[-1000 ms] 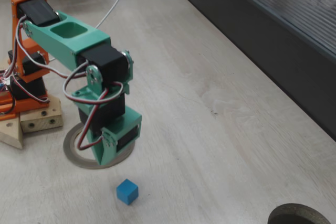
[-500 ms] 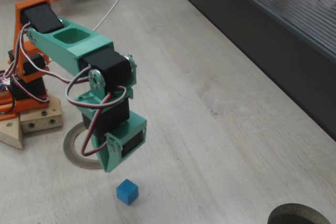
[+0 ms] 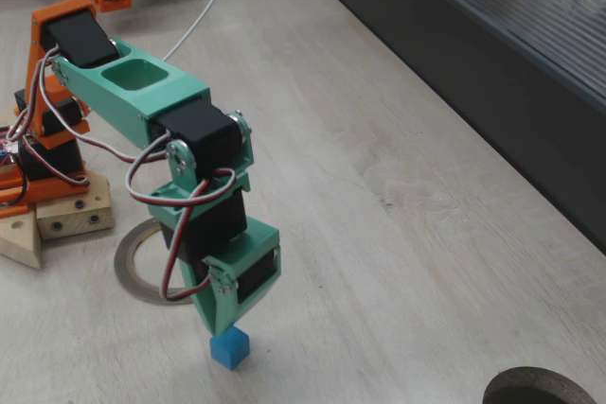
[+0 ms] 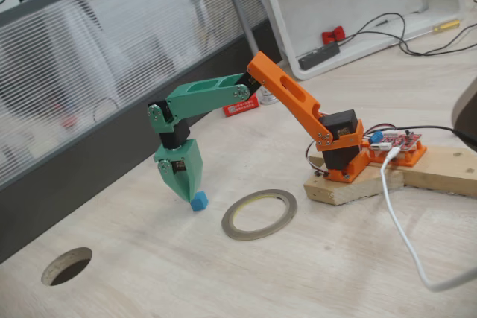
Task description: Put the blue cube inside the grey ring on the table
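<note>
A: Left side of the fixed view, the grey ring (image 3: 142, 267) lies flat on the bench (image 3: 398, 234), partly hidden behind the green arm (image 3: 142, 87)

B: And just right of it, the pincer (image 3: 220, 321) points straight down, tip right over the blue cube (image 3: 230, 348)

A: That's the relation that counts: the cube sits directly under the tip, at its near edge, touching or a hair apart, I can't tell which

B: How wide is the pincer? From here the fingers merge into one green wedge, so I can't tell, and I can't see that it has hold of anything

A: In the other fixed view the order flips: pincer (image 4: 182, 188), then cube (image 4: 198, 201) at its tip, then the ring (image 4: 259, 214) near on the right, with bare bench between

B: So I'd say a short carry to the ring, once the cube is gripped
</note>
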### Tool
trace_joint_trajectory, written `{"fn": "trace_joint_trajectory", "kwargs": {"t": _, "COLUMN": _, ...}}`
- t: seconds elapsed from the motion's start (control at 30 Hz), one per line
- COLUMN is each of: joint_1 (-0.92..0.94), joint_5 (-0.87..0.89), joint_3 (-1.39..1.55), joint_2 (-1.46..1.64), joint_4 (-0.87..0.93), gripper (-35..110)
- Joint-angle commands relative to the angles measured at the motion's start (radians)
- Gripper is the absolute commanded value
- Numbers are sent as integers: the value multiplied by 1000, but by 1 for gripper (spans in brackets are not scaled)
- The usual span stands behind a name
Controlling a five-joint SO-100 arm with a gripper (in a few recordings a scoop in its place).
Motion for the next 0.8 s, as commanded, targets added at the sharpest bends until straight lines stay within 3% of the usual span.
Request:
{"fn": "trace_joint_trajectory", "kwargs": {"t": 0.0, "joint_1": 17, "joint_5": 9, "joint_3": -3, "joint_2": 18, "joint_4": -28, "gripper": 2}}
{"fn": "trace_joint_trajectory", "kwargs": {"t": 0.33, "joint_1": 137, "joint_5": 11, "joint_3": -3, "joint_2": 18, "joint_4": -20, "gripper": 2}}
{"fn": "trace_joint_trajectory", "kwargs": {"t": 0.77, "joint_1": 130, "joint_5": 3, "joint_3": -3, "joint_2": 20, "joint_4": -18, "gripper": 2}}
